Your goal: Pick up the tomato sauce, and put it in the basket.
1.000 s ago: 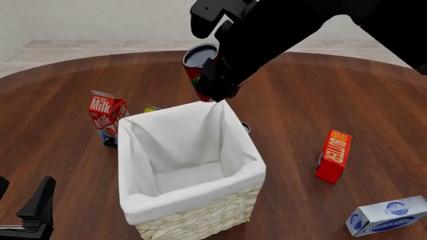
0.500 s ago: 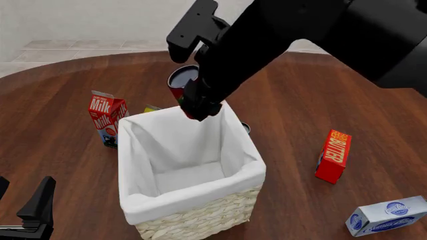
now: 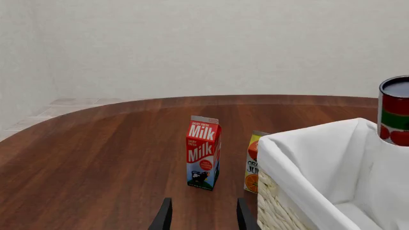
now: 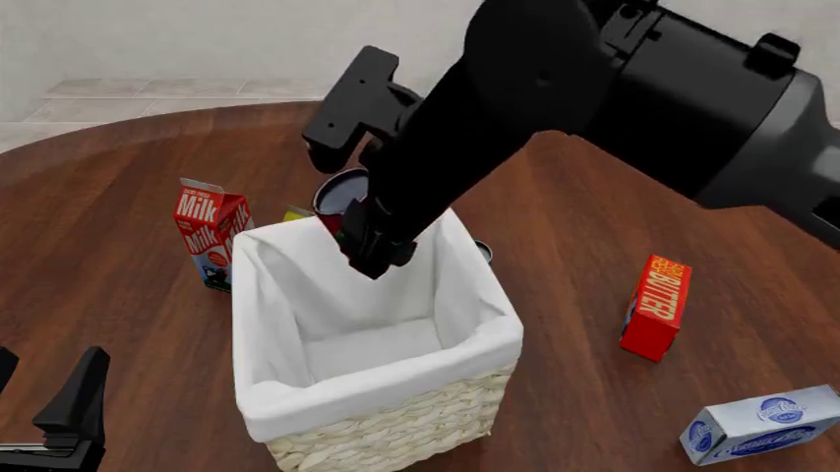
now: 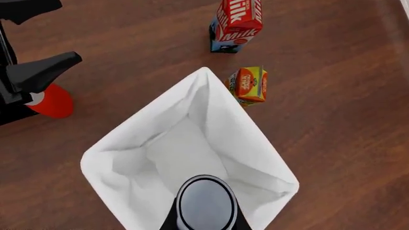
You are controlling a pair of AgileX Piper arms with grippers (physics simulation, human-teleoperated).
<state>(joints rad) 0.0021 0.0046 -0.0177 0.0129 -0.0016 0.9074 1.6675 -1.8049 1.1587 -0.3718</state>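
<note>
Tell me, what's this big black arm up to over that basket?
The right arm's gripper holds a tomato sauce can above the far edge of the lined wicker basket, ready to lower it inside. The can is not in yet. The left gripper sits idle and open near the table's front. A milk carton, an orange juice carton and a butter box stand around it.

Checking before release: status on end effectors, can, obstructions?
Right end effector shut on tomato sauce, above basket opening. Left end effector open, idle. Nothing blocking.

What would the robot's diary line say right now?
right claw: holding tomato can | can: above basket, far edge | left claw: idle, open
</note>
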